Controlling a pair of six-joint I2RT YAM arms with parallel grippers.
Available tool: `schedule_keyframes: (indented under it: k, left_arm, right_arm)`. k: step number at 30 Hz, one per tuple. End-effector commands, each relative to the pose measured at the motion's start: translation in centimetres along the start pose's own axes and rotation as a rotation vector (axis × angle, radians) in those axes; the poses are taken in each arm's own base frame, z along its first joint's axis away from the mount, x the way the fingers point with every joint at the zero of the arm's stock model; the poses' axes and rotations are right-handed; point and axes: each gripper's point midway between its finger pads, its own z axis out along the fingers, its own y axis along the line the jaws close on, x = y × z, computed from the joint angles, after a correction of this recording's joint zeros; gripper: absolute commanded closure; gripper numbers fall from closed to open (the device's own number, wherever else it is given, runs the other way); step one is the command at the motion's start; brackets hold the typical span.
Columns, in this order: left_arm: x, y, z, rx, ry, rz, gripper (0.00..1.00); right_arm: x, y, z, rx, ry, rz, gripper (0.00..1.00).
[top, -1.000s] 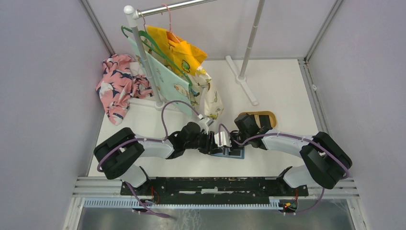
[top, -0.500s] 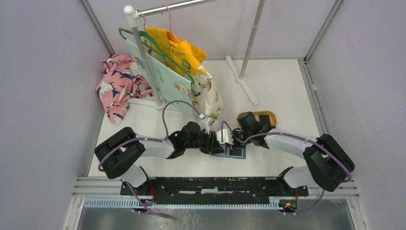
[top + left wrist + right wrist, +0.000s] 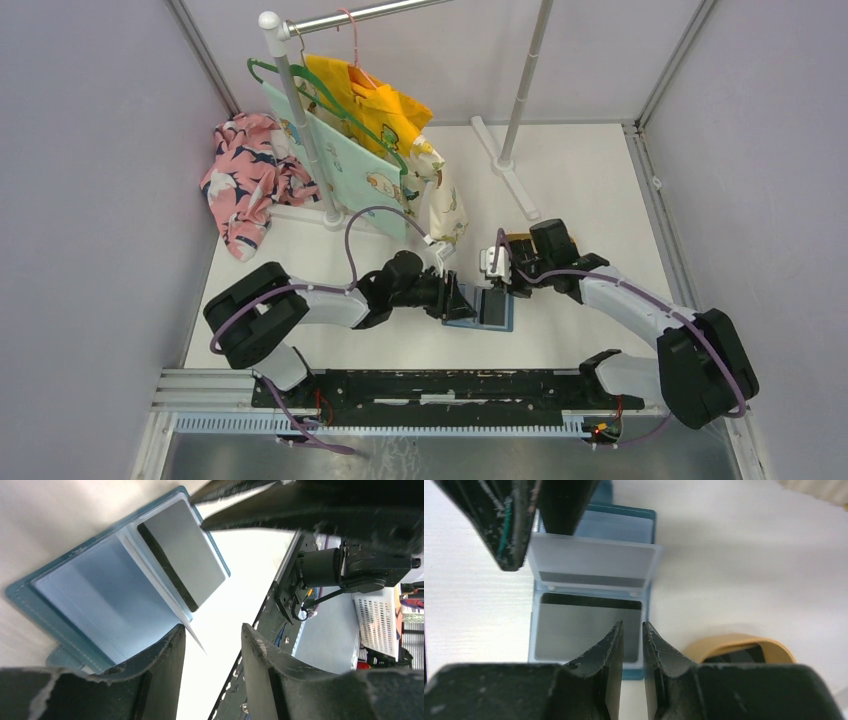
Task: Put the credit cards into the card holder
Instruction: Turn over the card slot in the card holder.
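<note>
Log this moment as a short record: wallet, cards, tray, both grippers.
wallet: teal-blue folding wallet lies open on the white table
leaf: pale inner leaf stands raised, a dark stripe showing through
card: grey card with a dark stripe lies flat inside the wallet
tray: tan oval tray, apart from the wallet, dark contents unclear
left gripper: jaws apart astride the leaf's corner
right gripper: jaws slightly apart, empty, near the wallet

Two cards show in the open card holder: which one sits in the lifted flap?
The card with the pale grey stripe, in the translucent flap tilted up off the card holder. The other card, black-striped, lies flat in the bottom panel.
</note>
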Motion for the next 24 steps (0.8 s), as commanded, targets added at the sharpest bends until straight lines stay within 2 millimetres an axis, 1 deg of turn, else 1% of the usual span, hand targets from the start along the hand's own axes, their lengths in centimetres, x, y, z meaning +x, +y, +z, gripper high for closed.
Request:
schedule_keyframes:
  k: [1,6,9,13,17,20,21,22,24]
  left_arm:
    - [-1.6,-3.3,1.3,0.108,-0.025,0.017,0.47]
    - [-1.1,-4.9,2.8,0.138,-0.003,0.044,0.43]
    - [-0.8,-5.9,4.0,0.151,0.010,0.063,0.42]
    - [0.0,-6.2,4.8,0.153,0.030,0.073,0.41]
    - [-0.1,-6.3,4.6,0.148,0.016,0.096,0.41]
    - [-0.6,-6.5,3.8,0.143,-0.011,0.133,0.41]
    - [-0.8,-6.6,3.4,0.143,-0.026,0.150,0.41]
    - [-1.2,-6.8,3.0,0.142,-0.043,0.172,0.41]
    - [-1.6,-6.9,2.0,0.129,-0.069,0.217,0.41]
  right_arm:
    - [-2.8,-2.4,-2.5,0.064,-0.112,-0.022,0.74]
    - [-2.6,-4.2,-4.7,0.135,-0.132,0.014,0.73]
    - [-2.3,-5.3,-5.8,0.190,-0.143,0.068,0.72]
    - [-2.1,-6.1,-6.9,0.235,-0.163,0.108,0.70]
    - [-1.9,-7.2,-8.3,0.299,-0.185,0.149,0.69]
    - [-1.8,-8.0,-9.4,0.351,-0.207,0.169,0.67]
    - [-1.8,-8.2,-9.8,0.368,-0.217,0.178,0.65]
    - [-1.8,-8.6,-10.4,0.394,-0.224,0.191,0.61]
    - [-1.8,-9.2,-11.4,0.440,-0.243,0.210,0.50]
